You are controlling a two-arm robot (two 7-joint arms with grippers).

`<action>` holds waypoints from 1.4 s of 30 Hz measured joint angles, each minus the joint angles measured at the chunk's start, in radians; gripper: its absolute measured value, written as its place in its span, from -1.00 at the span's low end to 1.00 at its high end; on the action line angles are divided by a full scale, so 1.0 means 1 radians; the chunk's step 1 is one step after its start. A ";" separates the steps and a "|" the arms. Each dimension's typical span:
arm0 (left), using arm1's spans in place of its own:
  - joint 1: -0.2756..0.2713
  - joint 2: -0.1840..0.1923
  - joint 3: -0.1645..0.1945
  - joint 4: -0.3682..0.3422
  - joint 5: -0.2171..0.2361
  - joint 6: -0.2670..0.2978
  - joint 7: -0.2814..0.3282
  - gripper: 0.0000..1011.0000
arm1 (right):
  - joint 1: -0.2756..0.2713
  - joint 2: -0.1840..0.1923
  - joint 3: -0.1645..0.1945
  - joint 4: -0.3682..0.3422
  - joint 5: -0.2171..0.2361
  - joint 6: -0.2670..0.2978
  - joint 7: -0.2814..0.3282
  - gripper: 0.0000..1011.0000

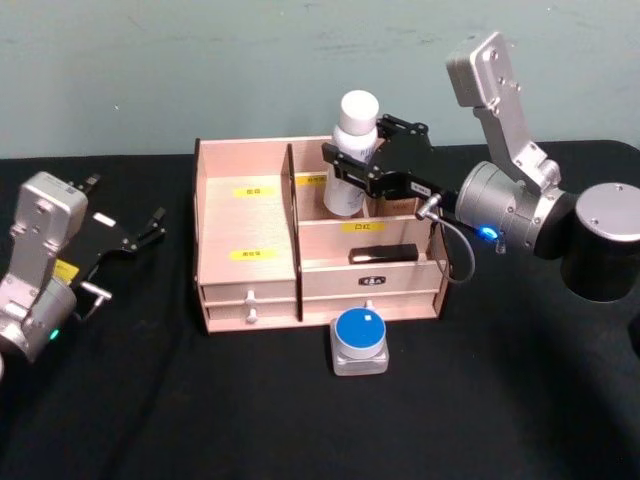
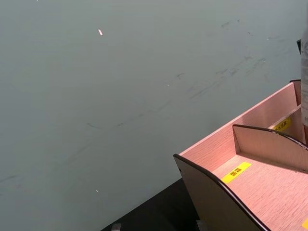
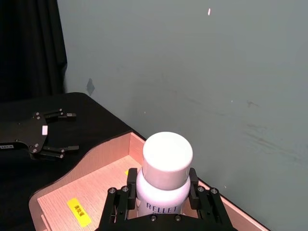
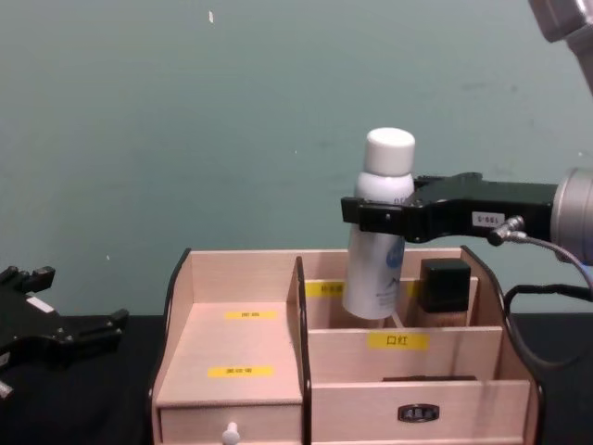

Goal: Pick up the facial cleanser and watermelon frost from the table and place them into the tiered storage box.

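White bottle (image 1: 357, 125) clenched in the right gripper (image 1: 357, 147), base inside the wooden box (image 1: 245, 165)'s back slot, poised for release; left gripper (image 1: 122, 205) rests open, far left.

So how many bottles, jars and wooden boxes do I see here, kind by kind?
Bottles: 2, the white facial cleanser in the right gripper and a black-capped one.
Jars: 1, the watermelon frost.
Wooden boxes: 1, the tiered storage box.
Total: 4.

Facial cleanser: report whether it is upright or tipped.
Slightly tipped: in the chest view the facial cleanser leans off vertical, clamped in the right gripper, its base inside the tiered storage box.
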 joint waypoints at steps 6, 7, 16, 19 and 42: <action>0.000 0.000 0.000 0.000 0.000 0.000 0.000 1.00 | 0.017 -0.013 -0.010 0.031 -0.014 -0.004 0.004 0.20; 0.000 0.000 0.000 0.000 0.000 0.000 0.000 1.00 | 0.020 -0.015 -0.011 0.035 -0.016 -0.005 0.004 0.20; 0.000 0.000 0.000 0.000 0.000 0.000 0.000 1.00 | 0.043 -0.036 -0.019 0.075 -0.037 -0.015 0.006 0.20; 0.000 0.000 0.000 0.000 0.000 0.000 0.000 1.00 | 0.047 -0.041 -0.019 0.083 -0.043 -0.017 0.006 0.20; 0.000 0.000 0.000 0.000 0.000 0.000 0.000 1.00 | 0.050 -0.065 -0.021 0.152 -0.044 -0.014 0.027 0.20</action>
